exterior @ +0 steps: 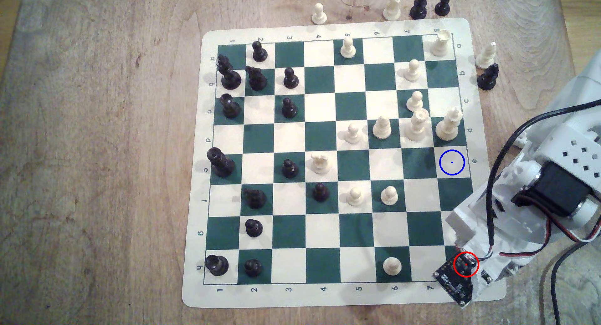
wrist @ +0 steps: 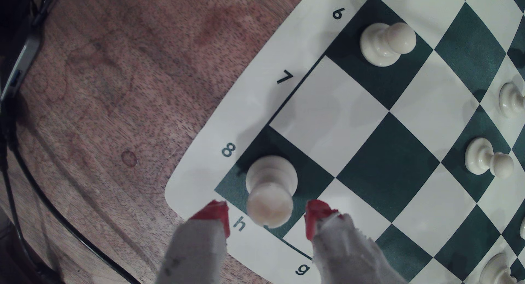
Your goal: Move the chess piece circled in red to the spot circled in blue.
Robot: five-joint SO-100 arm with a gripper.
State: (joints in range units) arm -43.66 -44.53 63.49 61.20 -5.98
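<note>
Gripper (wrist: 267,218): red-tipped fingers (wrist: 217,213) parted, flanking the chess piece (wrist: 270,187) without touching. Piece: upright on green corner square h8. Board (exterior: 325,26): the spot (exterior: 452,162) at e8, unoccupied, three squares off.

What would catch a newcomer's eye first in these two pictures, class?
First, the hand with red-tipped fingers open on either side of a cream piece on the board's green corner square, h8. Next, in the exterior view, the blue ring on a cream square at the board's right edge, and the white arm covering the corner below it. Black pieces crowd that view's left, cream ones its right.
</note>
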